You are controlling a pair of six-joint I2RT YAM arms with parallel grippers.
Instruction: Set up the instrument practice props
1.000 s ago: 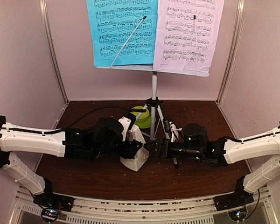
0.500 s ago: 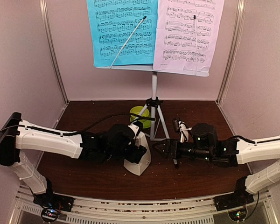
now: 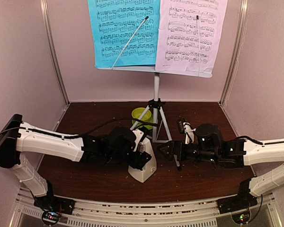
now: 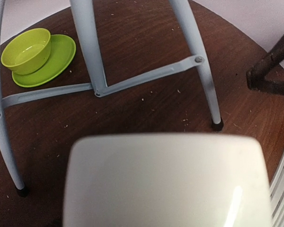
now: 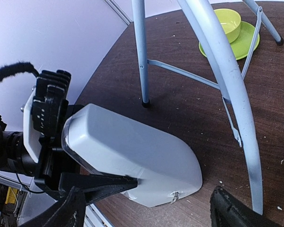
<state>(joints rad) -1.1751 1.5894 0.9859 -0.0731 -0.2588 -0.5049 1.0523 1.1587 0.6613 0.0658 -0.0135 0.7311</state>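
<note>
– Left claw is clenched on the metronome, yes?
– Yes. It grips the upper part of the cream body, coming from the left. The base is down at the brown worktop, near the front middle. If it stands fully flat, I cannot tell.
– And the right claw?
– Released. Its two fingers stand wide apart, just beside the metronome on the right, with nothing between them.
– Where is the music stand?
– Behind the metronome, toward the back of the worktop, with its silver legs spread.
– The sheets?
– Blue sheet on the left, pink sheet on the right, side by side on the stand.
– Anything else?
– A green bowl on its saucer, near the left leg, toward the back.
</note>
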